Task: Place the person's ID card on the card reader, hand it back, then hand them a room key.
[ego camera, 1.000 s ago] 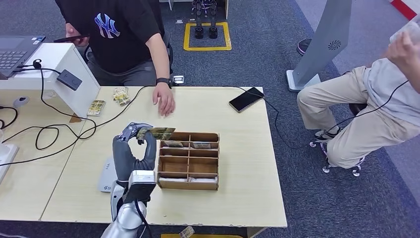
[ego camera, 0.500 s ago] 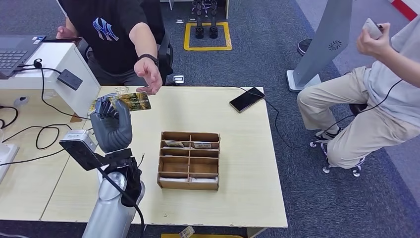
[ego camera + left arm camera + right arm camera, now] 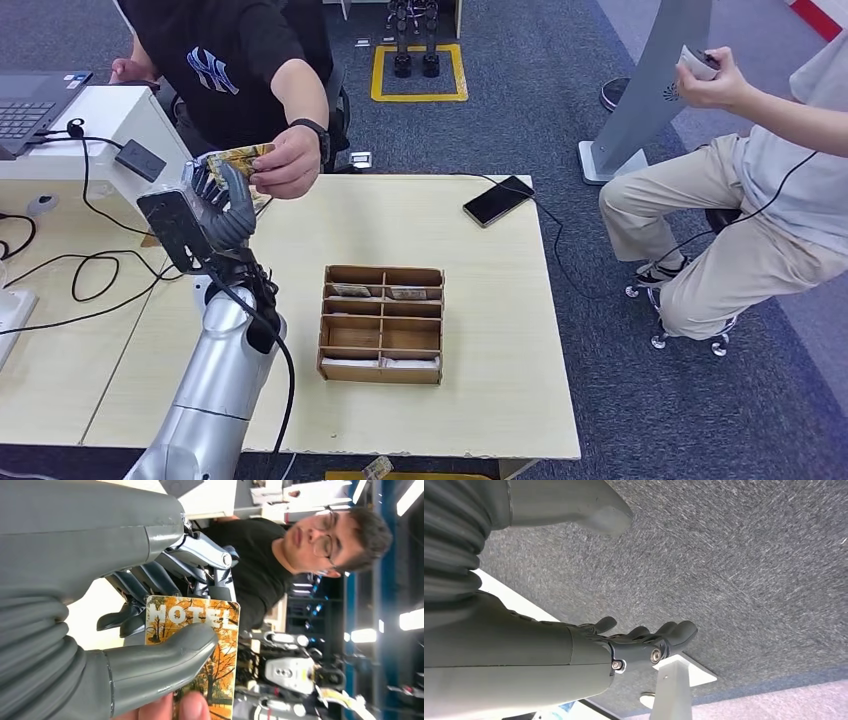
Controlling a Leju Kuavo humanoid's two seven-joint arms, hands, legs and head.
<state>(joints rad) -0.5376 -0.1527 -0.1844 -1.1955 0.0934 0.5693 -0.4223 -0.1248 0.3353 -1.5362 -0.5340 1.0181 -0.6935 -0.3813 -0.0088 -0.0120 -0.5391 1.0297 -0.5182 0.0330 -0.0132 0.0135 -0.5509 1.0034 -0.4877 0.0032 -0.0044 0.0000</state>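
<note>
My left hand (image 3: 216, 207) is raised over the table's far left corner and pinches an orange room key card (image 3: 236, 157) printed "MOTEL". In the left wrist view the thumb (image 3: 150, 667) presses the room key card (image 3: 212, 640) against the darker fingers. The person in the black shirt has a hand (image 3: 288, 162) on the far end of the same card, and a fingertip (image 3: 192, 707) touches its edge. My right hand (image 3: 644, 642) hangs over grey carpet with its fingers apart and nothing in it.
A wooden compartment box (image 3: 381, 322) with cards in its back row stands mid-table. A black phone (image 3: 497, 200) on a cable lies at the far right. A white stand (image 3: 125, 135), a laptop (image 3: 30, 100) and cables crowd the left. A second person (image 3: 760, 180) sits at the right.
My left hand has lifted the key card from the box and carried it left and away toward the person. The person's hand rose from the table and now grasps the card.
</note>
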